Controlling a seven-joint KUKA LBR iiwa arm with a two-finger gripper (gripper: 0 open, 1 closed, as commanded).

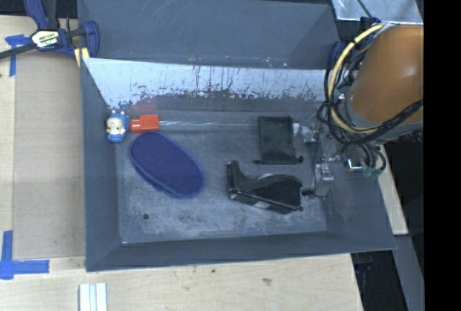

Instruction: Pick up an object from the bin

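Two black things lie by the gripper (322, 171) at the bin's (216, 29) 3 o'clock: a stapler-like tool (265, 191) at its 8, a square pad (276, 139) at 10. Open or closed: cannot tell. Approach step, likely; next, centre over one, descend.

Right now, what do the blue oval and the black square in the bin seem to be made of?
Blue oval, left of middle: probably fabric or soft foam, since it is matte and even with no glints. Black square, toward the back right: perhaps rubber or foam. It is dull and flat, so this is hard to settle. Bin: painted grey metal, with scratches on its back wall.
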